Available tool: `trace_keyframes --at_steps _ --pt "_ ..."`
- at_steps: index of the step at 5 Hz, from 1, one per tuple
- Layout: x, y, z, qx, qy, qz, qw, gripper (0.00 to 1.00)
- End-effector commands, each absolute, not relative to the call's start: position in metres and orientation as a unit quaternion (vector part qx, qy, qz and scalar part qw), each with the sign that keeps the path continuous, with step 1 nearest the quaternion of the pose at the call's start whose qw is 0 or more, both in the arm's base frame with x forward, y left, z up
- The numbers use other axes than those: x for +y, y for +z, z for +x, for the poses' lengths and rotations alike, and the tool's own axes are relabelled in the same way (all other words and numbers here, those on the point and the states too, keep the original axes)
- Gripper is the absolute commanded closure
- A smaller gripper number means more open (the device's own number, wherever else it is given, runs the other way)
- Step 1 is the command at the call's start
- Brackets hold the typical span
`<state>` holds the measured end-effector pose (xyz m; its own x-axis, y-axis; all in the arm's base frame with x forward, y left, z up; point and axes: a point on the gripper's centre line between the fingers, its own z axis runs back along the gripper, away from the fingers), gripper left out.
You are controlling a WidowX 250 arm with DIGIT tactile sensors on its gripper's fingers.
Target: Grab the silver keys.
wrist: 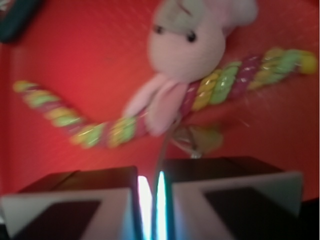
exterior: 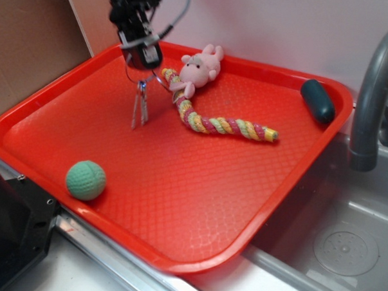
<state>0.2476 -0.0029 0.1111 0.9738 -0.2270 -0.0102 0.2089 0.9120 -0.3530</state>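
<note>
The silver keys (exterior: 140,104) hang straight down from their thin wire ring just under my gripper (exterior: 143,61), over the back left of the red tray (exterior: 184,204). The gripper is shut on the ring. The key tips reach down close to the tray floor; I cannot tell whether they touch it. In the blurred wrist view the jaws of my gripper (wrist: 151,182) stand almost together, with the thin wire of the ring running up out of the gap to a blurred part of the silver keys (wrist: 194,140) beyond the right finger.
A pink plush toy (exterior: 200,69) on a striped twisted rope lies right next to the keys. A green ball (exterior: 86,180) sits at the tray's front left, a dark teal object (exterior: 317,101) at its back right. A grey faucet (exterior: 369,105) and sink (exterior: 340,242) are on the right.
</note>
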Motion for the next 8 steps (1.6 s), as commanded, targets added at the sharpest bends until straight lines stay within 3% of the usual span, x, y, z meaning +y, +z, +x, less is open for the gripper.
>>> trace_keyframes --at_steps 1,3,6,8 --pt "-0.058 0.194 0.19 -0.008 -0.099 -0.07 0.993 1.0" --pt "-0.058 0.198 0.186 0.01 0.013 0.012 1.0 1.0" --pt "-0.045 0.205 0.172 -0.041 0.032 -0.006 0.999 1.0" --pt "-0.022 0.217 0.145 -0.073 0.105 -0.018 0.992 1.0"
